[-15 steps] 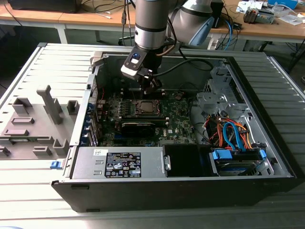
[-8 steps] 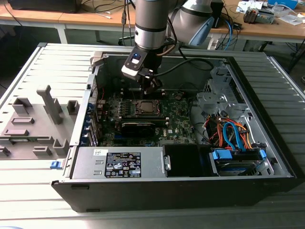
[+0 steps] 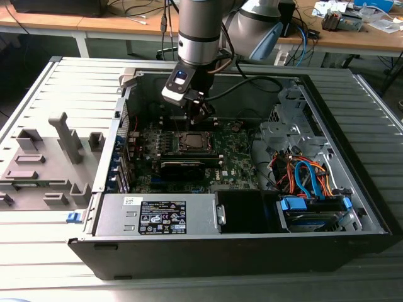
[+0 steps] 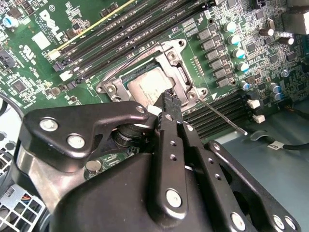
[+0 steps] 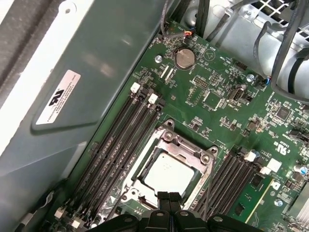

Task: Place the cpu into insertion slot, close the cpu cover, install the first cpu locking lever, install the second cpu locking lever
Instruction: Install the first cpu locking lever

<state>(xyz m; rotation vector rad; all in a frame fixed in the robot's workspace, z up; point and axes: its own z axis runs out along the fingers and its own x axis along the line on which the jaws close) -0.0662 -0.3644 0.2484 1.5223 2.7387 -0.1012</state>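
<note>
Hovering at the socket's corner, claw clenched on nothing

From where I am standing, the claw is holding its two black fingers clenched together, gripping nothing. In the second wrist view its tip is hanging just beside a corner of the cpu cover; whether it is touching the metal I cannot tell. The cover is lying flat, framing the cpu, which is already sitting in the insertion slot with its silver top facing up. A thin locking lever is sticking out from that corner across the memory slots, and to my eye it is not yet hooked down.

The chip is looking light, rigid and slick on top. I am guessing it is fragile underneath, so only its edges would be fair to pinch. The cover is thin sheet metal and should be swinging lightly on its hinge. The lever is looking like the awkward one: springy steel wire, round and slippery, likely pushing back hard. Its free end seems the place to bear on.

Around all this the green motherboard is lying inside the open computer case, which is resting on a grey ribbed counter.
</note>
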